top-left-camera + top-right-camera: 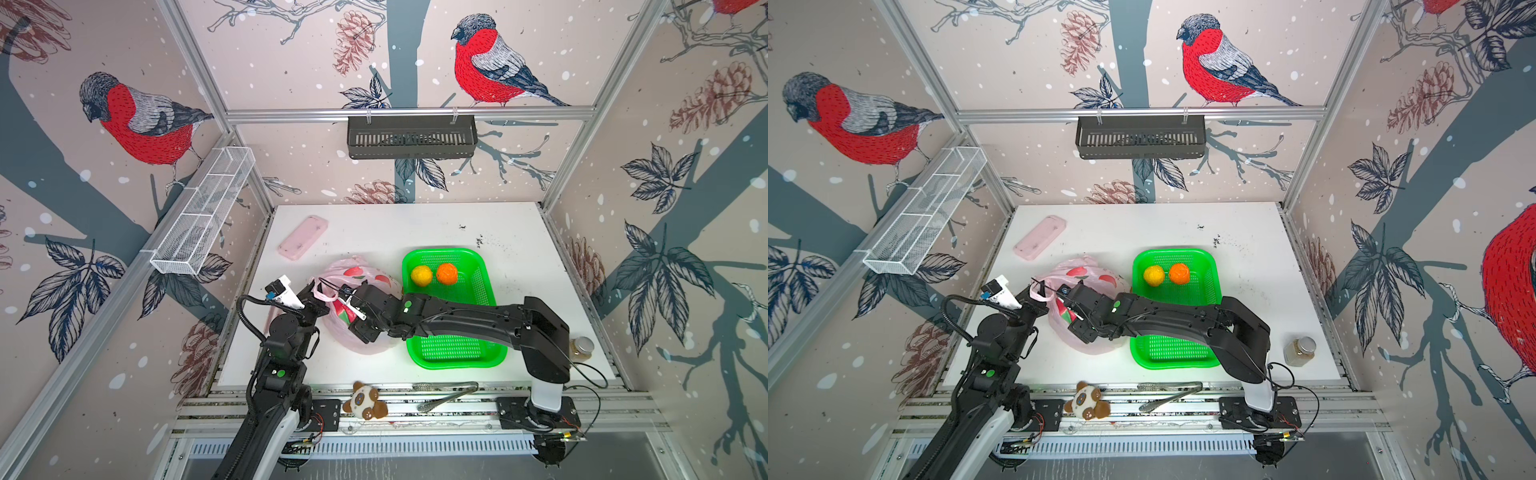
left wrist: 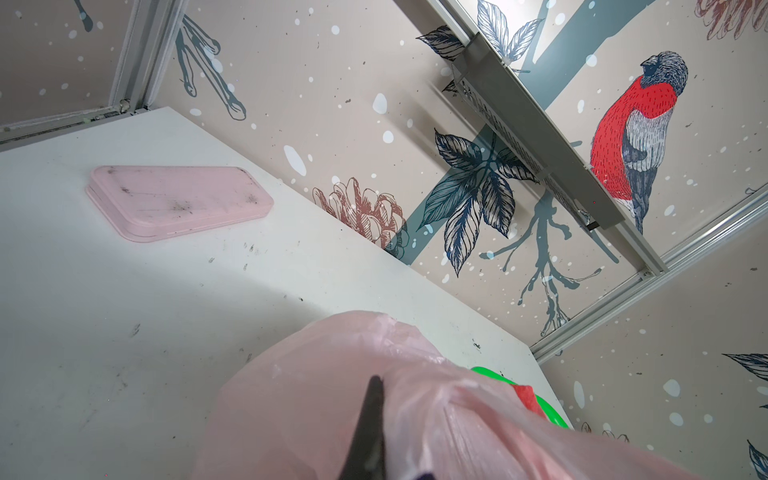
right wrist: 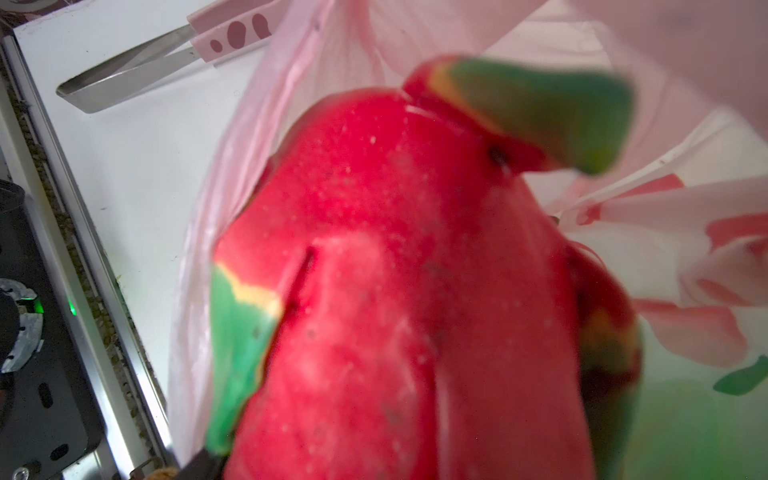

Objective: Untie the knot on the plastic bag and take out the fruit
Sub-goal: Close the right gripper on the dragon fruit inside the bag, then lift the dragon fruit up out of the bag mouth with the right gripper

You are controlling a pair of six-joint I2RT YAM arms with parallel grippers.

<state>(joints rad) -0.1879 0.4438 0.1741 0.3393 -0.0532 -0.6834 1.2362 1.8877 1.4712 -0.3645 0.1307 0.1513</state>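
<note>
The plastic bag (image 1: pixel 365 272) (image 1: pixel 1090 270) lies left of centre, mouth open toward the front. My left gripper (image 1: pixel 319 291) (image 1: pixel 1039 293) is shut on a pink handle loop at the bag's rim; in its wrist view one black finger (image 2: pixel 370 428) presses into the film (image 2: pixel 299 399). My right gripper (image 1: pixel 344 303) (image 1: pixel 1062 301) reaches into the mouth, jaws closed round a red dragon fruit (image 1: pixel 343 316) (image 3: pixel 395 270) with green-tipped scales. A yellow ball (image 1: pixel 421 275) and an orange ball (image 1: pixel 447 274) rest in the green basket (image 1: pixel 457 364). The knot is out of view.
A pink case (image 1: pixel 303 237) lies at the back left. At the front edge are a plush toy (image 1: pixel 365 401) and metal tongs (image 1: pixel 444 392). A jar (image 1: pixel 582 347) stands at the right edge. Pink-handled tongs (image 3: pixel 166 62) lie beside the bag.
</note>
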